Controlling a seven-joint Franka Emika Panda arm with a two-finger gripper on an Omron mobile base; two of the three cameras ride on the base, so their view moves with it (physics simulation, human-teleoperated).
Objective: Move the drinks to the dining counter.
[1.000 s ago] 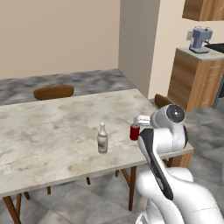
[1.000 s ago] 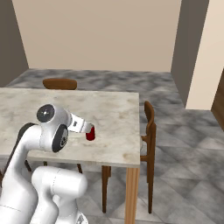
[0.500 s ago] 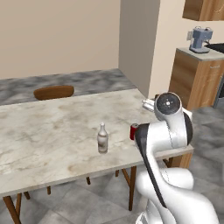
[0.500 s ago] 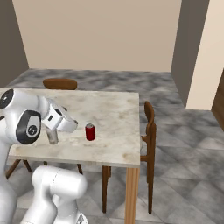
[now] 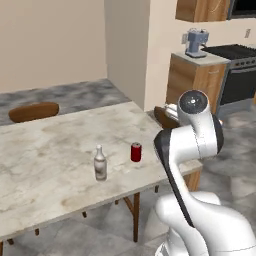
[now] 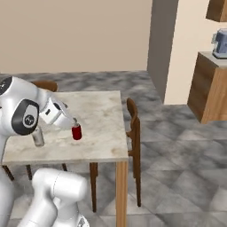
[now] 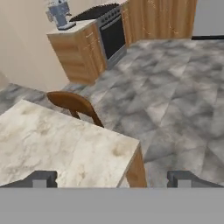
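Two drinks stand upright on the dining counter (image 5: pixel 55 140), a marble-topped table with wooden legs: a small red can (image 5: pixel 135 152) (image 6: pixel 76 132) and, to its left, a slim whitish bottle. In the right base view my gripper (image 6: pixel 73 122) hovers just above and left of the can, and my arm partly covers the bottle. The hand view has the fingertips (image 7: pixel 41 178) spread wide with nothing between them, so the gripper (image 7: pixel 113 178) is open over the counter's corner (image 7: pixel 109 153).
A wooden chair (image 6: pixel 133 128) (image 7: pixel 72 103) is tucked in at the counter's right end and another (image 5: pixel 34 111) on its far side. Wooden kitchen cabinets with a coffee machine (image 5: pixel 196 42) and a stove (image 5: pixel 239 65) stand beyond a grey tiled floor.
Both base views have shifted, so the base has moved. My arm has swung back from over the can, which now stands uncovered. Can and bottle stay put on the counter.
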